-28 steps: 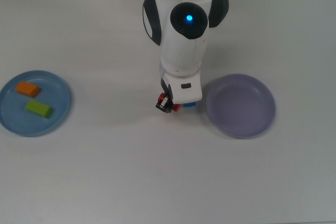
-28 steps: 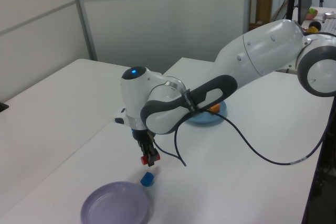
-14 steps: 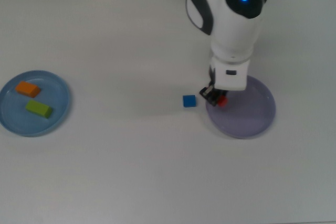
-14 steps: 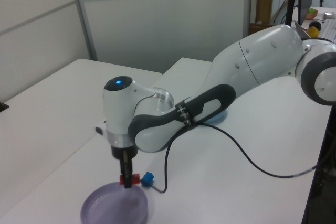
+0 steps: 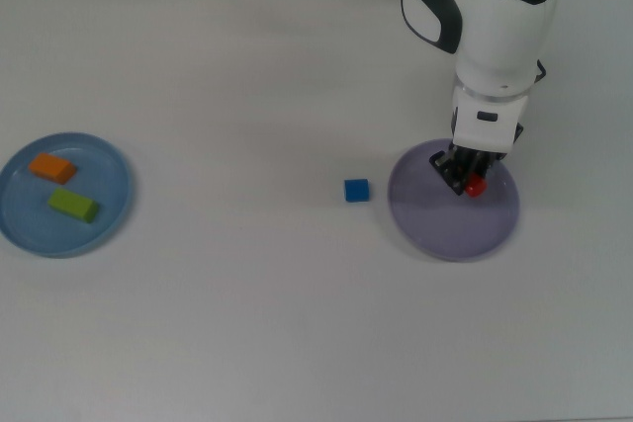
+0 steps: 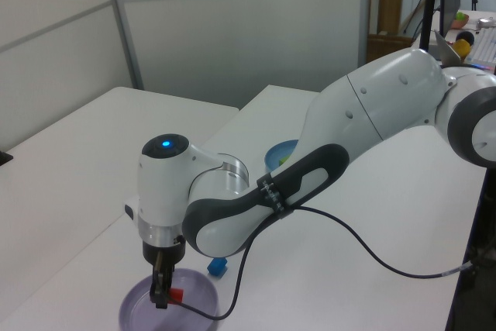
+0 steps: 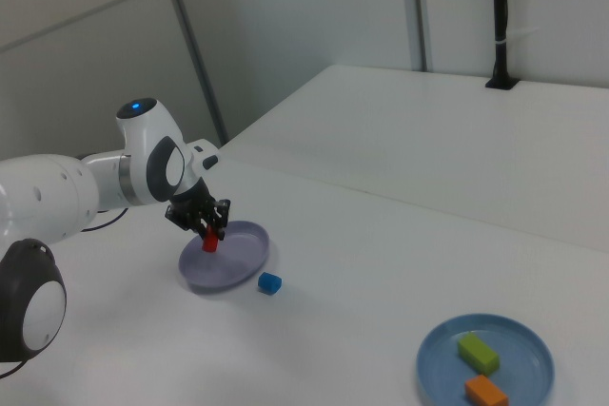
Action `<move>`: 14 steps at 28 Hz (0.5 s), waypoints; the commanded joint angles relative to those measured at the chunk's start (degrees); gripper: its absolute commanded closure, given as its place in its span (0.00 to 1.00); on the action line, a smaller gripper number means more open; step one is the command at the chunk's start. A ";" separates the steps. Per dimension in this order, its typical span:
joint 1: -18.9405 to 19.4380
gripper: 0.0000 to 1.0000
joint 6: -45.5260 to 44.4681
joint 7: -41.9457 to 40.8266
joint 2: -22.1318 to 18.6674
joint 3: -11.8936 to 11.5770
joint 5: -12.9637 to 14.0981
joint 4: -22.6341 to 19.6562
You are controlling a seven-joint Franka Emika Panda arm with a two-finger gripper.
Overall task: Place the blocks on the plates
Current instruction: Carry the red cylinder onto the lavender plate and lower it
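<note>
You have a plain white table with three things lying directly on it. In the top view, the light blue plate sits at the 9 o'clock edge and the pale lavender plate lies toward 3 o'clock, well apart from it. The small blue block rests on the bare table just beside the lavender plate, at that plate's 9 o'clock.

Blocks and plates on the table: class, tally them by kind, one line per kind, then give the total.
Blocks: 4: green block, orange block, blue block, red block.
Plates: 2: light blue plate, lavender plate.
Total: 6
</note>
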 commanded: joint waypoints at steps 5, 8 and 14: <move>-0.05 0.50 1.13 0.85 0.28 -1.98 1.15 -1.50; -0.05 0.02 0.95 0.77 0.20 -2.07 1.07 -1.77; -0.32 0.00 -0.37 1.12 -0.33 -2.07 1.15 -1.59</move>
